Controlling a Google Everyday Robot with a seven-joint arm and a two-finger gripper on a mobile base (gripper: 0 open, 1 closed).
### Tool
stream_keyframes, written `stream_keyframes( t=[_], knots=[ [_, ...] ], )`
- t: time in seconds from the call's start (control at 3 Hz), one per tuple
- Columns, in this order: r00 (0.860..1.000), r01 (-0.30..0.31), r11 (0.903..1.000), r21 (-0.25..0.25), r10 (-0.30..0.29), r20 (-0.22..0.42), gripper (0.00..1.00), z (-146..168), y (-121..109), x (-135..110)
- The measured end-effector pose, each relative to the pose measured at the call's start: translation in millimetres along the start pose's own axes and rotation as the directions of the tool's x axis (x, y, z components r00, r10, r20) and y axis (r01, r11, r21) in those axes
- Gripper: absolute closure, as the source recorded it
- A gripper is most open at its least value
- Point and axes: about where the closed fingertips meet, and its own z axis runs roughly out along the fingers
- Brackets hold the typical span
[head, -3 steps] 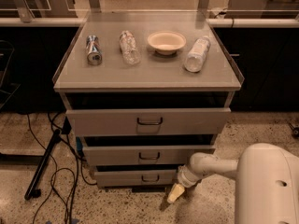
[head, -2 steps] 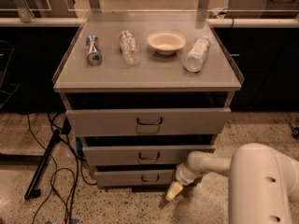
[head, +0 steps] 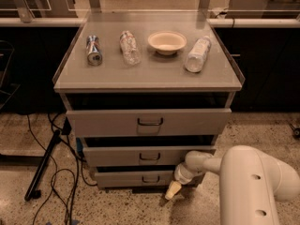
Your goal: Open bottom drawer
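The bottom drawer (head: pixel 136 177) is the lowest and narrowest of three grey drawer fronts in the cabinet, with a small dark loop handle (head: pixel 150 178) at its centre. It stands slightly pulled out, like the two drawers above it. My gripper (head: pixel 171 191) hangs low near the floor, just right of and below the bottom drawer's handle, in front of the drawer's right end. The white arm reaches in from the lower right.
On the cabinet top (head: pixel 150 76) lie a can (head: pixel 93 50), a clear bottle (head: pixel 130 47), a white bowl (head: pixel 167 41) and another bottle (head: pixel 197 54). Middle drawer (head: pixel 149 155) and top drawer (head: pixel 149 121) stick out. Black cables and a stand leg (head: pixel 44 165) lie on the floor left.
The arm and gripper have shifted slightly left toward the bottom drawer. The drawers have not visibly moved.
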Motion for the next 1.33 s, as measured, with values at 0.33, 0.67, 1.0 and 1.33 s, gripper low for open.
stream_keyframes(
  t=[0.33, 0.67, 1.0, 1.33],
  knots=[
    [1.0, 0.003, 0.9999, -0.014, -0.004, -0.023, 0.0, 14.9, -2.2, 3.9],
    [0.997, 0.02, 0.9981, -0.058, -0.025, -0.078, 0.0, 27.8, 2.8, 10.5],
    [0.997, 0.02, 0.9981, -0.058, -0.025, -0.078, 0.0, 27.7, 2.8, 10.5],
    [0.994, 0.036, 0.9957, -0.085, -0.044, -0.1, 0.0, 7.2, 22.1, 18.6]
  ],
)
